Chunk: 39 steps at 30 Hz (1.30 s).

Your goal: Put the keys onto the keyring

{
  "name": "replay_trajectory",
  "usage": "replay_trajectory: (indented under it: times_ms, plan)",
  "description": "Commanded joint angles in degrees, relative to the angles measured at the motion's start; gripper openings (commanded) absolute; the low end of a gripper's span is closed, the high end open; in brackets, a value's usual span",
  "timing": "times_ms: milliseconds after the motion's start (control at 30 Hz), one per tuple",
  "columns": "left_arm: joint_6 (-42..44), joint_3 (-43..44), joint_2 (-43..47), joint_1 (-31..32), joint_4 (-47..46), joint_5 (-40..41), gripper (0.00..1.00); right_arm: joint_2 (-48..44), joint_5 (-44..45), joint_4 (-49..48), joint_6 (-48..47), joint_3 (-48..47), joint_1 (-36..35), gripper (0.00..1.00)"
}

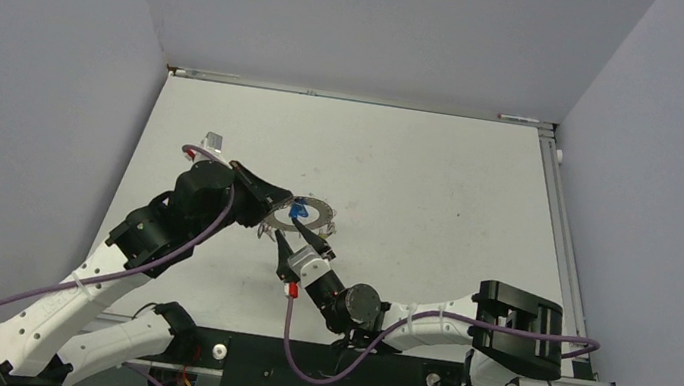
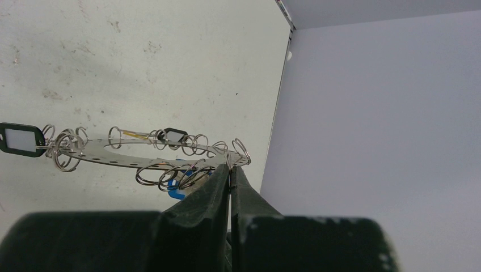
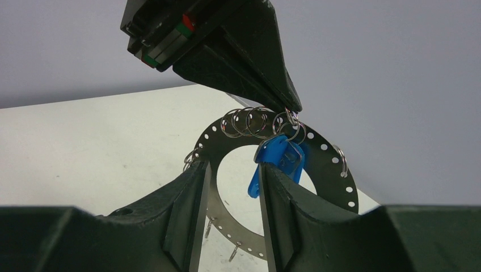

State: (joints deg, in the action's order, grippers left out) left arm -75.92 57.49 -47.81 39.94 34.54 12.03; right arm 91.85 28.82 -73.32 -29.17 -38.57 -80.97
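Pinching the outer rim of the keyring [image 2: 125, 158], a flat silvery metal hoop punched with small holes, the left pincer [image 2: 230, 170] is closed tight on that edge and holds the hoop up at a tilt over the white table [image 1: 420, 184]. Small wire split rings [image 2: 68, 153] hang all along the band. Just below the left pincer's tips, a blue key [image 3: 278, 158] dangles from one of those rings. The right pincer [image 3: 233, 170] stands part open in front of the hoop, with nothing visibly in its grip. The blue key hangs just beyond its gap, close by one finger, and I cannot tell whether they touch. At the end of the hoop farthest from the left pincer hangs a black plastic tag with a white label [image 2: 20, 139].
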Motion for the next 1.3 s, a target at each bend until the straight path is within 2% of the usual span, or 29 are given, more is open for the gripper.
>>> replay_trajectory:
  times_ms: [0, 333, 667, 933, 1100, 1267]
  plan:
    - [-2.76, 0.34, 1.62, -0.31, -1.93, 3.07, 0.0, -0.63, 1.04, -3.37, -0.22, -1.97, 0.33, 0.38]
    - [-2.48, -0.09, 1.75, -0.3, -2.42, 2.38, 0.0, 0.52, 1.82, -3.37, -0.81, -4.07, 0.63, 0.38]
    - [-2.35, -0.2, 1.97, -0.3, -2.3, 2.21, 0.0, 3.1, 5.66, -3.06, -3.79, -7.44, 0.6, 0.32]
    - [-1.82, -0.43, 2.05, -0.3, -2.54, 2.05, 0.0, 4.49, 11.99, -4.11, -6.29, -9.21, 0.56, 0.22]
    - [-1.47, -0.37, 1.84, -0.3, -2.72, 1.68, 0.0, 3.88, 12.31, -0.59, -5.9, -9.25, 0.33, 0.06]
    - [-1.01, -0.48, 1.96, -0.3, -3.2, 1.85, 0.0, 0.77, 11.71, 8.26, -0.85, -9.3, 0.65, 0.05]
